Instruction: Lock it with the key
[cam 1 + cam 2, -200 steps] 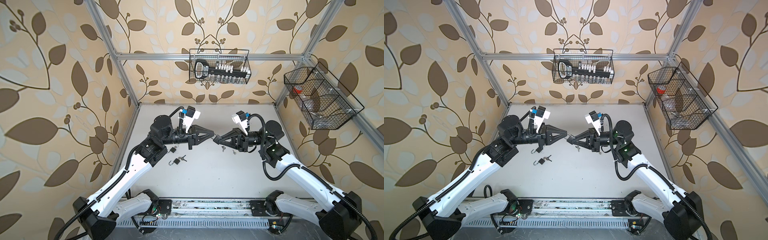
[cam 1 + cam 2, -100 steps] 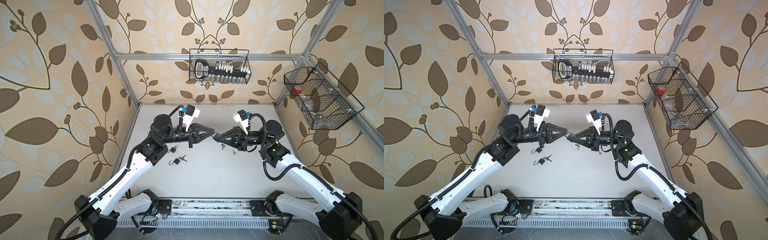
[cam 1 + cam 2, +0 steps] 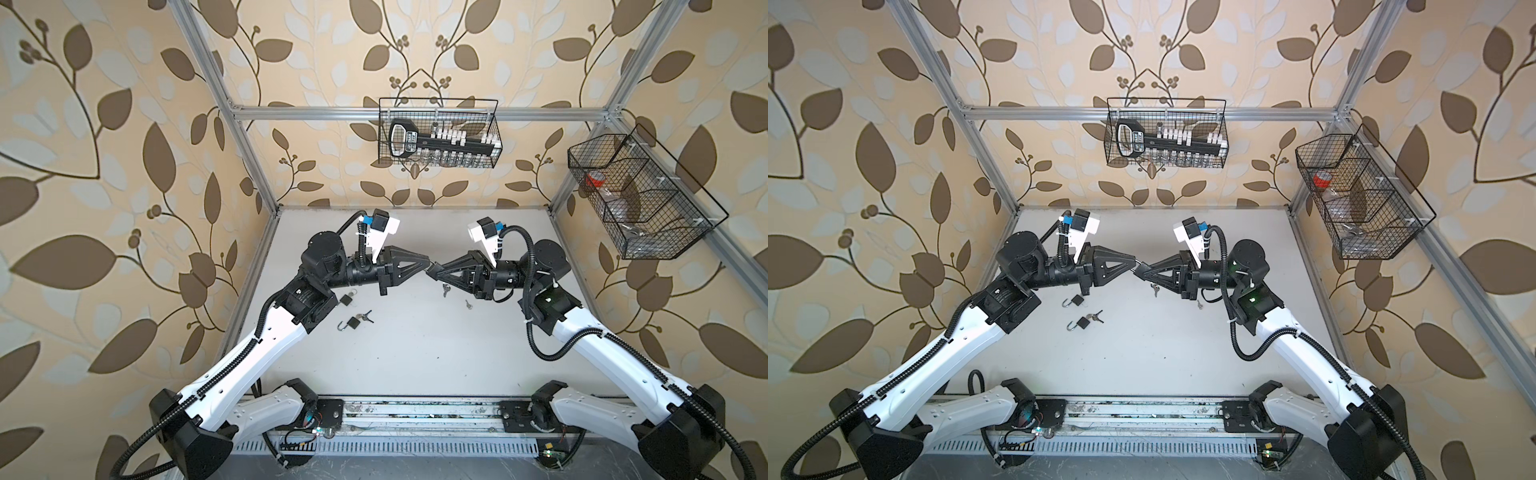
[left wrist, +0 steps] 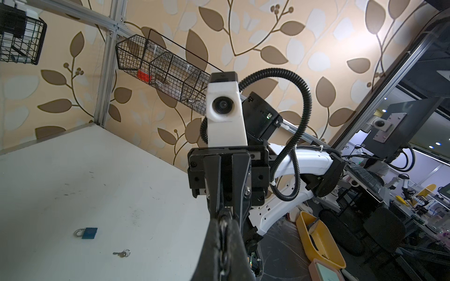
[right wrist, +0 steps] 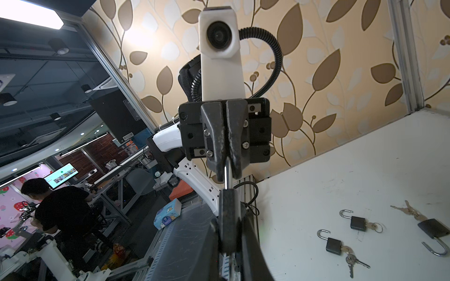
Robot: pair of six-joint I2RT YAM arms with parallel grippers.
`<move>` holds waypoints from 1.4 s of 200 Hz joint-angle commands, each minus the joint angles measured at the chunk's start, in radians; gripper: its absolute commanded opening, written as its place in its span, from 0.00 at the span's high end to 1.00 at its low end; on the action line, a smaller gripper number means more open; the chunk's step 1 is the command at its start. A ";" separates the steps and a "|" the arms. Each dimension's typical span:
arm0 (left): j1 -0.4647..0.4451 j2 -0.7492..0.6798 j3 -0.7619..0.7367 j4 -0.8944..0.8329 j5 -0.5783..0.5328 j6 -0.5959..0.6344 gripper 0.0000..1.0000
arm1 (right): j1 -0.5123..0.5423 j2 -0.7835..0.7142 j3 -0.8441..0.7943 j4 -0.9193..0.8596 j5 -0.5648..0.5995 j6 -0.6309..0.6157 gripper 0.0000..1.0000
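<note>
In both top views my grippers meet tip to tip above the middle of the table [image 3: 415, 353]. A dark padlock [image 5: 229, 219] sits edge-on in my right gripper [image 3: 435, 273], which is shut on its body. Its silver shackle [image 5: 227, 175] sticks out into my left gripper [image 3: 427, 266], which is shut on it. In the left wrist view the left fingertips [image 4: 214, 233] are pressed together on the metal loop. A key [image 3: 445, 289] dangles under the right fingers, off the table. How it joins the padlock is hidden.
Two open dark padlocks [image 3: 347, 300] [image 3: 354, 322] with keys lie under the left arm, and a third [image 5: 433, 231] lies beside them. A loose key [image 3: 468, 304] and a blue padlock [image 4: 89, 233] lie toward the right. Wire baskets [image 3: 438, 137] [image 3: 640, 195] hang on the walls.
Both grips are unchanged. The right gripper with the padlock has tilted up a little, and the dangling key has risen slightly.
</note>
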 commanded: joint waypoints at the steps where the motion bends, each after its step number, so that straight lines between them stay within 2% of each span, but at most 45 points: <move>1: -0.090 0.067 -0.012 -0.165 0.123 0.054 1.00 | 0.013 0.001 0.093 0.162 0.068 0.057 1.00; 38: -0.166 0.096 0.022 -0.289 0.120 0.144 1.00 | 0.013 0.010 0.143 0.165 0.062 0.063 1.00; 111: -0.174 0.108 0.006 -0.352 0.107 0.185 1.00 | 0.006 0.014 0.165 0.152 0.056 0.037 1.00; 121: -0.172 0.097 0.008 -0.351 0.088 0.186 1.00 | 0.006 0.011 0.168 0.116 0.048 -0.001 1.00; 141: -0.170 0.051 0.024 -0.330 -0.007 0.174 1.00 | 0.006 -0.012 0.162 -0.035 0.033 -0.155 1.00; 161: -0.168 0.000 0.063 -0.286 -0.075 0.149 1.00 | 0.006 -0.047 0.110 -0.117 -0.003 -0.240 1.00; 184: -0.167 -0.045 0.092 -0.257 -0.138 0.144 1.00 | 0.003 -0.093 0.034 -0.139 -0.004 -0.257 1.00; 216: -0.167 -0.054 0.101 -0.260 -0.151 0.145 1.00 | 0.004 -0.125 -0.006 -0.153 0.012 -0.266 1.00; 244: -0.166 -0.036 0.108 -0.288 -0.148 0.140 1.00 | 0.003 -0.127 0.016 -0.188 0.039 -0.307 0.66; 280: -0.167 -0.056 0.124 -0.355 -0.279 0.154 1.00 | 0.004 -0.179 0.013 -0.222 0.161 -0.403 0.51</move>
